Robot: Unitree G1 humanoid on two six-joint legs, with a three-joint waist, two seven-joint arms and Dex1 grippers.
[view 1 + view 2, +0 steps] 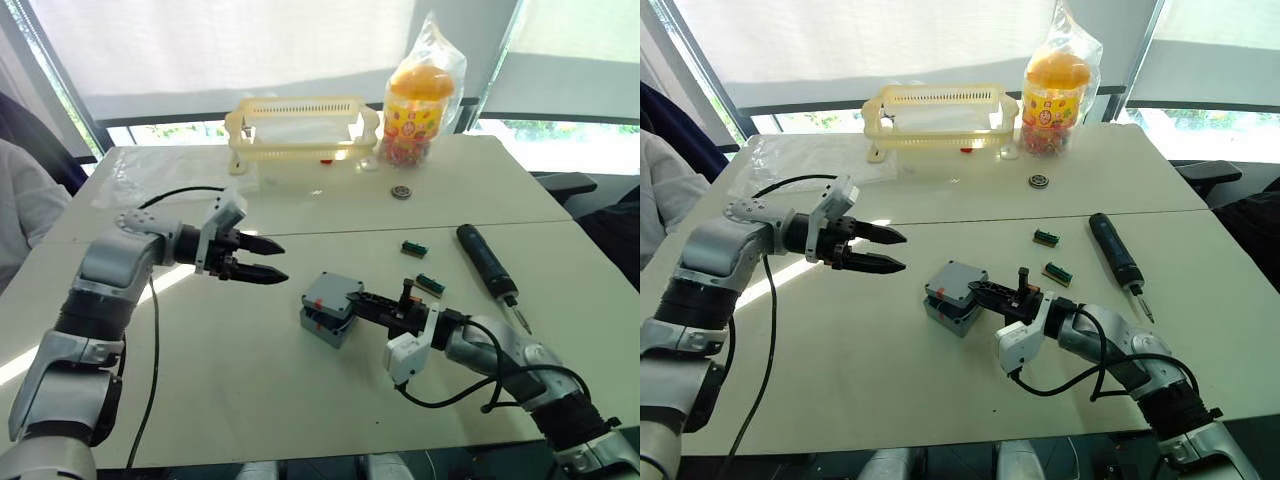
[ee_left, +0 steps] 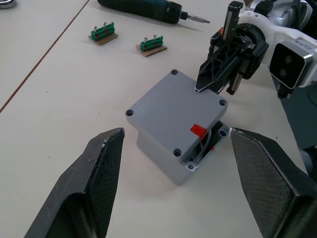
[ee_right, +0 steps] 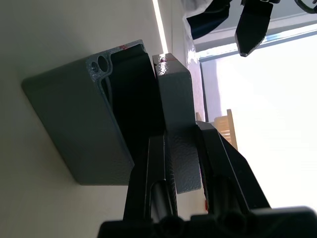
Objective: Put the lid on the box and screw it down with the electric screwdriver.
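The grey-blue box [image 1: 322, 327] stands mid-table with the lid [image 1: 331, 291] resting askew on top, so one box corner and a white wire show in the left wrist view. A red mark [image 2: 198, 130] sits at the lid's edge. My right gripper [image 1: 360, 300] is shut on the lid's right edge, one finger above and one below [image 3: 154, 168]. My left gripper [image 1: 264, 259] hovers open to the left of the box, apart from it. The black electric screwdriver [image 1: 487, 262] lies on the table to the right of the box.
A yellow basket [image 1: 300, 125] and a bagged snack jar [image 1: 420, 110] stand at the table's far side. A metal ring [image 1: 401, 191] lies in front of the jar, and two small green connector blocks [image 1: 414, 247] [image 1: 430, 284] lie between the box and the screwdriver. A person's sleeve [image 1: 20, 200] is at the left edge.
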